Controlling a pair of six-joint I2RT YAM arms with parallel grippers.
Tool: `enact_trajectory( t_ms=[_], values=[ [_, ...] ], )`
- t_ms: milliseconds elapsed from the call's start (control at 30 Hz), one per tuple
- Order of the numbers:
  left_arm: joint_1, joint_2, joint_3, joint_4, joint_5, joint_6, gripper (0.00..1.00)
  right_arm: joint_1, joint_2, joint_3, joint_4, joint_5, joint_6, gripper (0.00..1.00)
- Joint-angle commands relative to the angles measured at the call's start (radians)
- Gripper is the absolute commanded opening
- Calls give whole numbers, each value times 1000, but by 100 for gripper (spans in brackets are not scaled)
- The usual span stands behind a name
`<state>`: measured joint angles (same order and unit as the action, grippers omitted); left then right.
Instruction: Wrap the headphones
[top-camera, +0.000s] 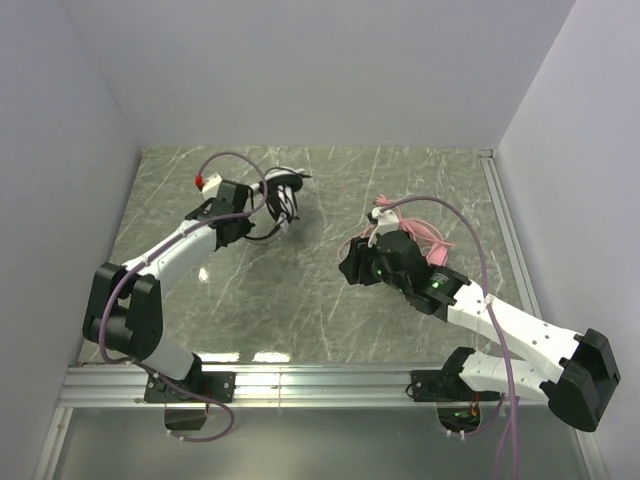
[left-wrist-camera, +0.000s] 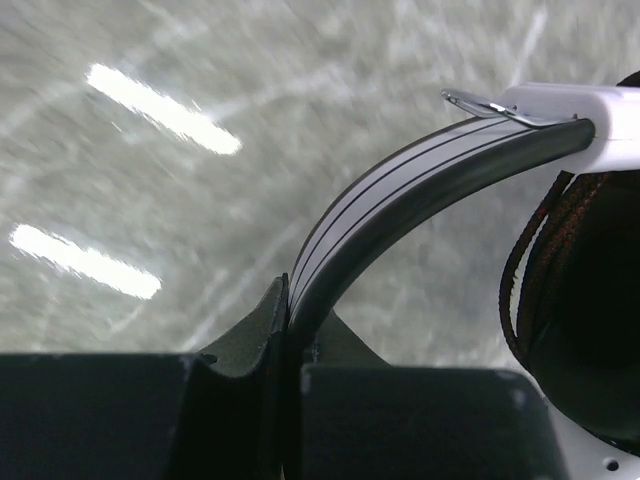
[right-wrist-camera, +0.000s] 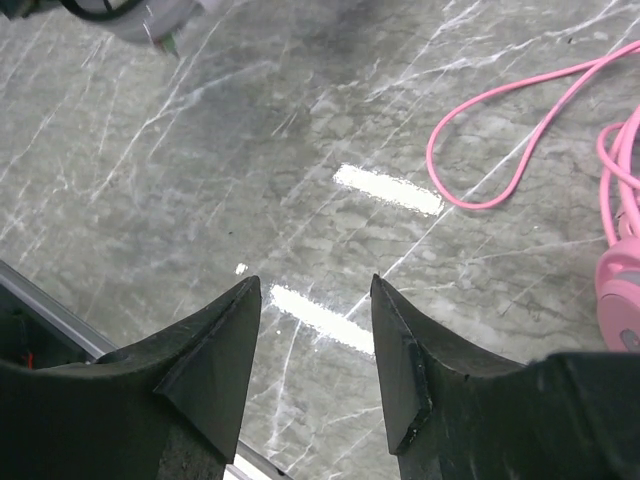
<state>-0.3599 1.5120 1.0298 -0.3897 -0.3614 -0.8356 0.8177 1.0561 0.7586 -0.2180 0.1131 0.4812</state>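
The black-and-white headset is at the back left of the table, with its black cable coiled by an ear cup. My left gripper is shut on its curved headband, which runs up between the jaws in the left wrist view. The pink headset lies at mid right, its pink cable loose beside it. My right gripper is open and empty, just left of the pink headset over bare table. In the right wrist view the pink cable and a pink ear cup lie to its right.
The grey marble table is walled in white on three sides. A metal rail runs along the near edge, and its corner shows in the right wrist view. Purple arm cables arc over both arms.
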Motion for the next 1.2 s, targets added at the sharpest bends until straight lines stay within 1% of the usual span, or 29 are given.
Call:
enact_trajectory(
  t_ms=[0,167,333,467,567,700,867,933,1033,1067,1133,1167],
  values=[
    [56,8,81,55,41,-51,0,-12,-25,-5,26,-13,-4,56],
    [154,48,69,74,52,-71,0,-22,-45,-5,19,-13,-16,56],
    [265,97,32,115,99,-115,0,-26,-39,18,5,-26,-30,56],
    [320,108,1,150,69,-142,0,-26,-21,41,-4,-27,-39,57],
    [387,134,3,146,44,-149,0,-32,-2,51,0,-32,-44,57],
    [504,192,16,153,102,-146,2,-45,41,77,2,-66,-49,57],
    [567,238,38,161,151,-145,6,-49,73,110,-1,-81,-62,57],
    [585,247,30,167,159,-155,9,-57,91,114,8,-90,-69,57],
    [592,246,24,173,154,-160,25,-63,113,120,28,-110,-67,57],
    [595,246,27,172,150,-158,33,-63,117,119,32,-110,-66,57],
    [593,243,32,161,142,-163,39,-63,125,117,42,-136,-66,57],
    [595,240,33,161,141,-163,44,-63,127,116,43,-138,-67,57]
  ],
)
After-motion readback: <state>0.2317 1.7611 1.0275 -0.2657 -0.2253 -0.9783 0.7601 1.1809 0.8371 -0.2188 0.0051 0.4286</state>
